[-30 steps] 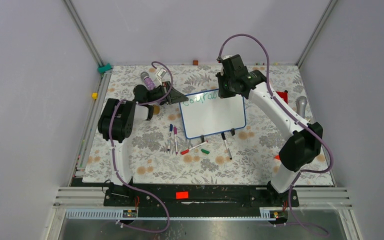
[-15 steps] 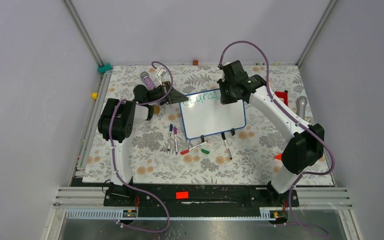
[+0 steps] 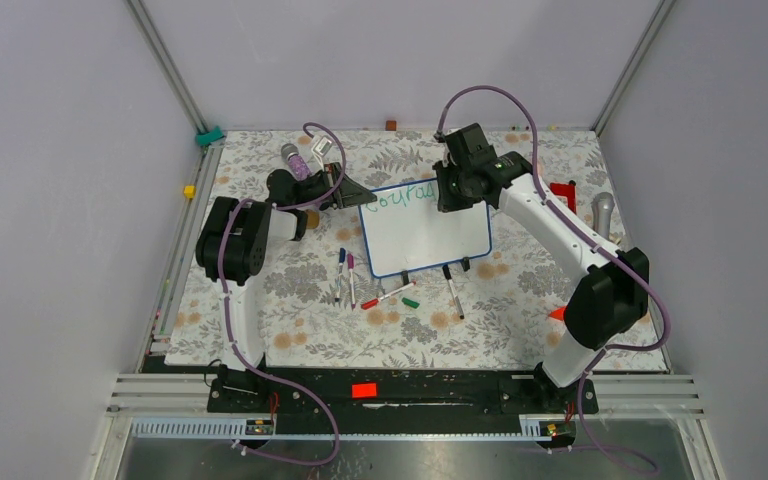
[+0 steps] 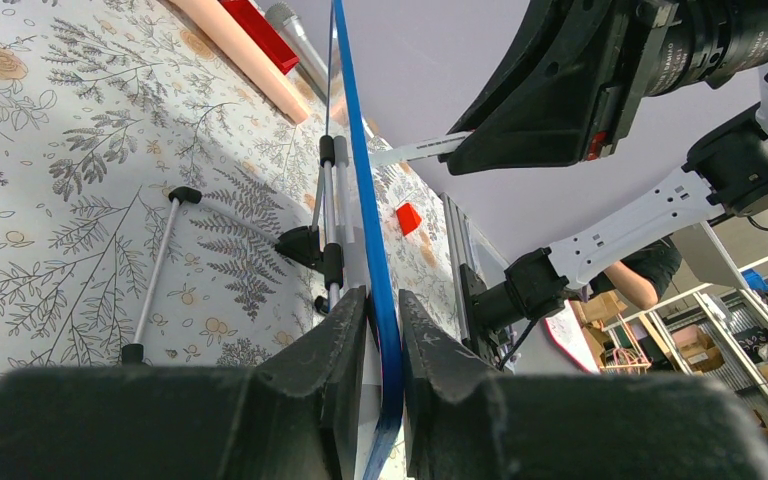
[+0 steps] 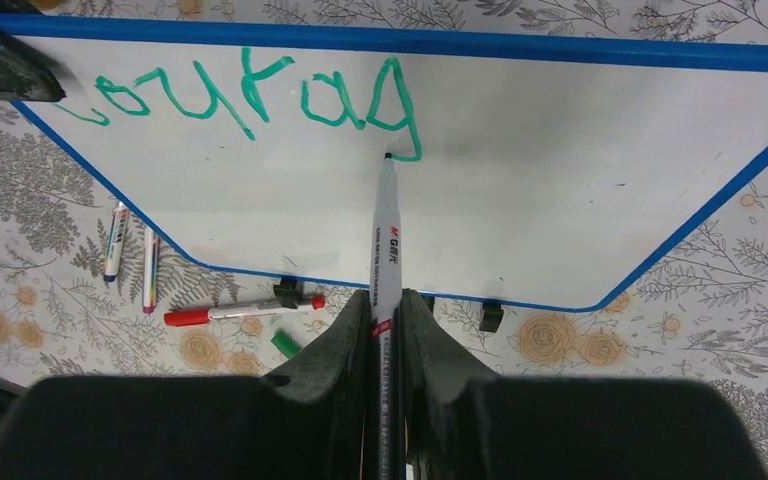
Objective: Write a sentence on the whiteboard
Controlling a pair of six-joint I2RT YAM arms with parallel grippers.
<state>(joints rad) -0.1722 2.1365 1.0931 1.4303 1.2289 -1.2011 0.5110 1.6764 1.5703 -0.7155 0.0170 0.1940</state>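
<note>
The whiteboard [image 3: 430, 240], white with a blue frame, stands tilted on the flowered table. Green letters reading "courag" [image 5: 250, 95], the sentence as it stands, run along its top. My right gripper [image 5: 386, 298] is shut on a white marker [image 5: 387, 240]. The marker's tip touches the board [image 5: 560, 180] at the foot of the last letter. From above, the right gripper [image 3: 452, 196] hovers over the board's upper right part. My left gripper [image 4: 384, 300] is shut on the board's blue edge [image 4: 360, 180], at the upper left corner [image 3: 363, 200].
Several loose markers [image 3: 380, 295], a green cap [image 3: 411, 301] and a black marker [image 3: 454, 297] lie in front of the board. A purple bottle [image 3: 295, 160] stands at the back left. A red block [image 3: 563, 192] and a grey microphone [image 3: 602, 210] sit at the right.
My right gripper has moved the marker a little toward the near side, drawing down the tail of the last letter. The left arm has kept its place on the board's edge.
</note>
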